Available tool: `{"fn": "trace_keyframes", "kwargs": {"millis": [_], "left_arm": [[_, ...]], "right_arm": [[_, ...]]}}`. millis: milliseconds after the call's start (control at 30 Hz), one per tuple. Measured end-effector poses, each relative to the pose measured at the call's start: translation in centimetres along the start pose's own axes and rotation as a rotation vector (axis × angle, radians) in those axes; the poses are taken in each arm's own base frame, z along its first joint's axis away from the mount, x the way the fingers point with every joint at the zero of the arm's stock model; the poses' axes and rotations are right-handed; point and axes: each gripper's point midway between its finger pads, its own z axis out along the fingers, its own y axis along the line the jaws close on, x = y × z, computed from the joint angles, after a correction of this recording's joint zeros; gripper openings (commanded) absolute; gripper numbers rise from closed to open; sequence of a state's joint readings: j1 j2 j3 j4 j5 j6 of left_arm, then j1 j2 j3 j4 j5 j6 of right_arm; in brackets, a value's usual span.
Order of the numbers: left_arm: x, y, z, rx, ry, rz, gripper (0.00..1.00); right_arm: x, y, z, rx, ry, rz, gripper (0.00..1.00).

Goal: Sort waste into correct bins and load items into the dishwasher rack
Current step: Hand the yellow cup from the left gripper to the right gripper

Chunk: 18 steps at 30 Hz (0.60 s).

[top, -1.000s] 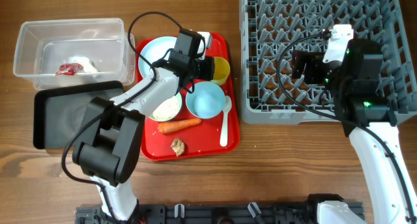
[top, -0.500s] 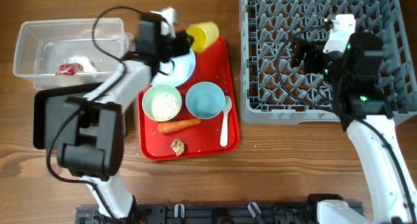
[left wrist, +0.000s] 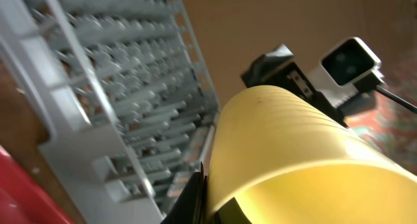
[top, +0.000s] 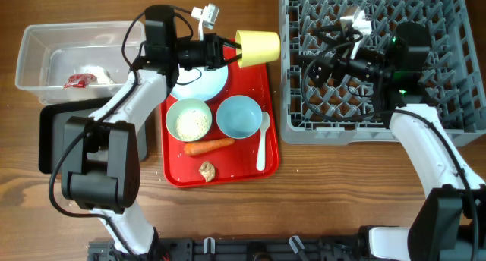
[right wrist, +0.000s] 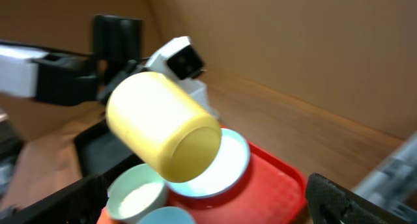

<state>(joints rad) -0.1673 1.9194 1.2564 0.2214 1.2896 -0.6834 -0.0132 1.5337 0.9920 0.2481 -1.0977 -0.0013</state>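
Observation:
My left gripper (top: 232,48) is shut on the small yellow cup (top: 258,47) and holds it on its side in the air over the red tray's far right corner. The cup fills the lower right of the left wrist view (left wrist: 293,146) and shows in the right wrist view (right wrist: 163,127). My right gripper (top: 307,64) is open and empty over the left side of the grey dishwasher rack (top: 448,109), facing the cup with a gap between them. On the red tray (top: 269,86) lie the pale blue plate (top: 203,83), the green bowl with rice (top: 189,119), the light blue bowl (top: 240,115), the carrot (top: 209,146), the brown lump (top: 206,170) and the white spoon (top: 262,143).
The clear tub (top: 83,33) at the far left holds the red-and-white wrapper (top: 80,80). The black tray (top: 57,132) lies just in front of it, partly under my left arm. Cables run over the rack near my right arm.
My left gripper has lifted the yellow cup off the tray and carried it right towards the rack. My right gripper has swung left over the rack towards the cup.

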Motion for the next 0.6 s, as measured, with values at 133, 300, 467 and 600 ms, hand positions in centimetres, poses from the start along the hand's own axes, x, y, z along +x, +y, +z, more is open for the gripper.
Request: {"fn": "trace_keyframes", "kwargs": {"millis": [133, 300, 467, 600], "left_arm": [[0.7, -0.8, 0.0, 0.045, 0.043, -0.005, 0.04], [1.7, -1.6, 0.8, 0.08, 0.089, -0.006, 0.04], [3.2, -2.6, 2.7, 0.11, 0.148, -0.004, 0.04], [3.8, -3.0, 3.5, 0.122, 0.169, 0.008, 0.04]], "right_arm": [[0.0, 0.8, 0.0, -0.048, 0.0, -0.004, 1.0], [0.0, 1.3, 0.0, -0.075, 0.0, -0.004, 1.0], [0.0, 1.6, 0.1, -0.087, 0.002, -0.005, 1.0], [0.1, 2.0, 0.3, -0.105, 0.004, -0.005, 1.0]]}}
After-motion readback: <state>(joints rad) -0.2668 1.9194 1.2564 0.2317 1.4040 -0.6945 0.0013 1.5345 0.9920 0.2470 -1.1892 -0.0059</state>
